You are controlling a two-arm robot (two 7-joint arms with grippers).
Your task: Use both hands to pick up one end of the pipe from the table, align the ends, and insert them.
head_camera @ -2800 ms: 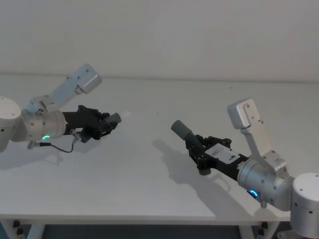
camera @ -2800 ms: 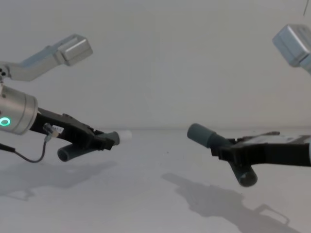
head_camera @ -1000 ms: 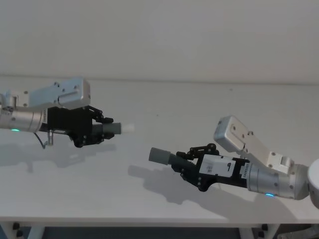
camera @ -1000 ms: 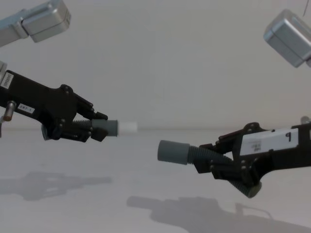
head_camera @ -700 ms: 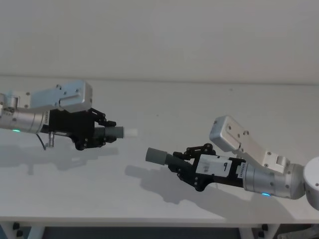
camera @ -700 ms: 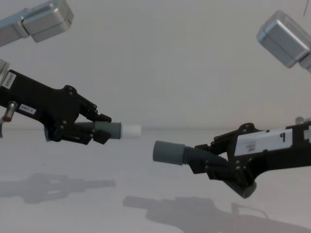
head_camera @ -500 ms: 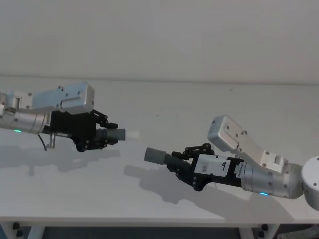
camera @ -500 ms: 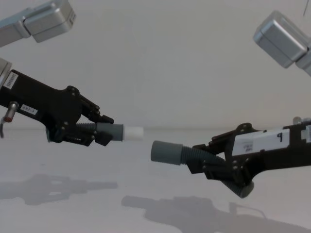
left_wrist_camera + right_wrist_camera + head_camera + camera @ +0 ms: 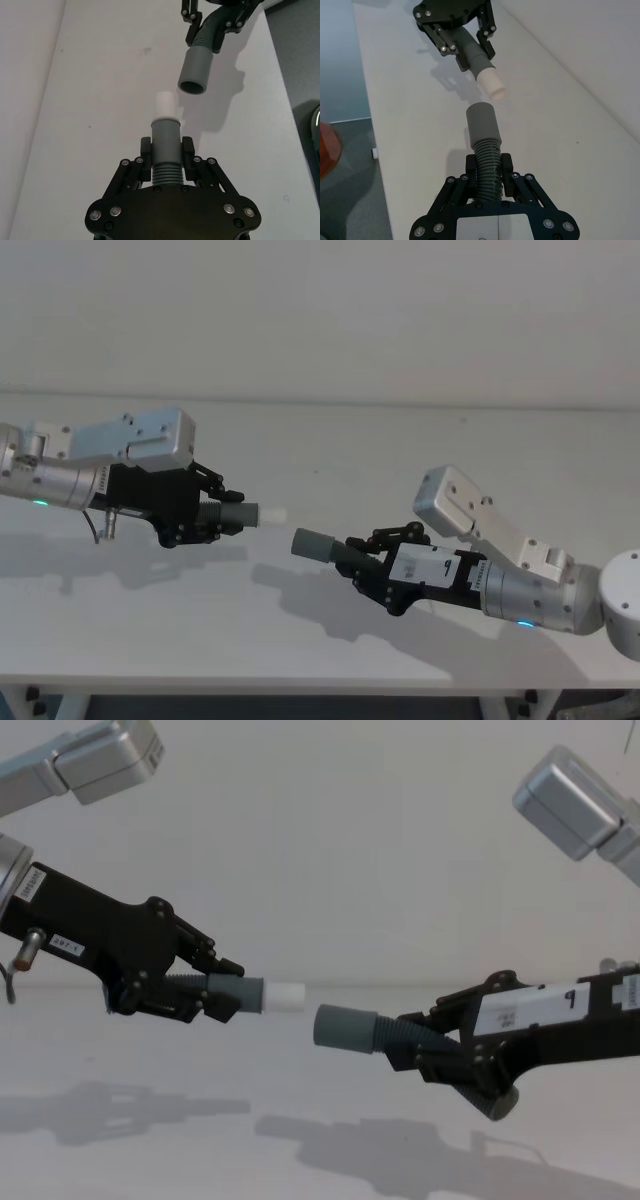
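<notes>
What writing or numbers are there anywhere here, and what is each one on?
"9": handwritten on the white label on the right gripper, shut on the cuffed hose piece.
Smaller print on that same label: too blurred to read.
Two small white labels on the left gripper, shut on the white-tipped hose piece: too small to read.

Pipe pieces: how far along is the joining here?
Done: both pieces are off the table, left pincer shut on the white-tipped piece, right pincer on the cuffed piece. In hand: white tip and grey cuff face each other, apart, cuff lower. Left: lining up, inserting.
</notes>
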